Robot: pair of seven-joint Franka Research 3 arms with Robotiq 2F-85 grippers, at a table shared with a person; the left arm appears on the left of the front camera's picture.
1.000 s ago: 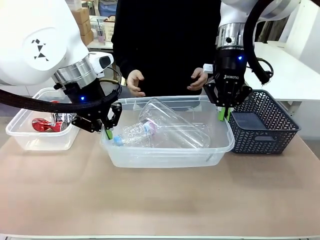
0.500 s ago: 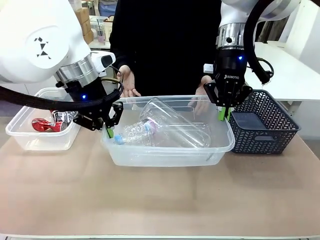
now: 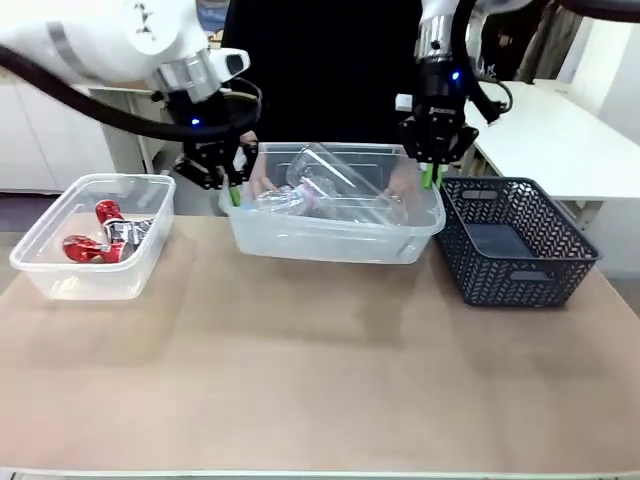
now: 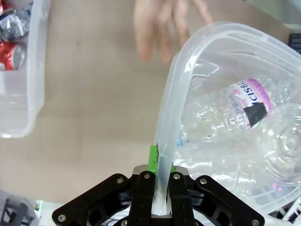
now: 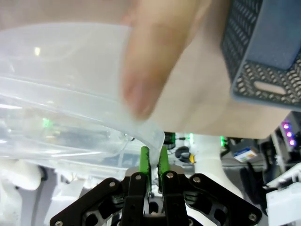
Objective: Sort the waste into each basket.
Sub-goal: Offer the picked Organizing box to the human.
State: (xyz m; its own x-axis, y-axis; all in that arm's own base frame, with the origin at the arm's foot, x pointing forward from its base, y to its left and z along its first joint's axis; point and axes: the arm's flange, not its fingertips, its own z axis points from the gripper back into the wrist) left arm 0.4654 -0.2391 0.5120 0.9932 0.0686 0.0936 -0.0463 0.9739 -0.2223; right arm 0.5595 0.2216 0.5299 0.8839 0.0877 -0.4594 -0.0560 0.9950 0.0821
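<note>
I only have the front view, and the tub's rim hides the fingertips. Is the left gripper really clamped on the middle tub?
Observer: Yes. The left wrist view shows the left gripper shut, with the middle tub wall pinched between its green pads.
Operator: And the right side?
Observer: The right gripper is shut where the tub's rim corner runs down into its pads.
Operator: Anything touching the tub nearby?
Observer: A person's finger presses on the tub wall just above those pads.
</note>
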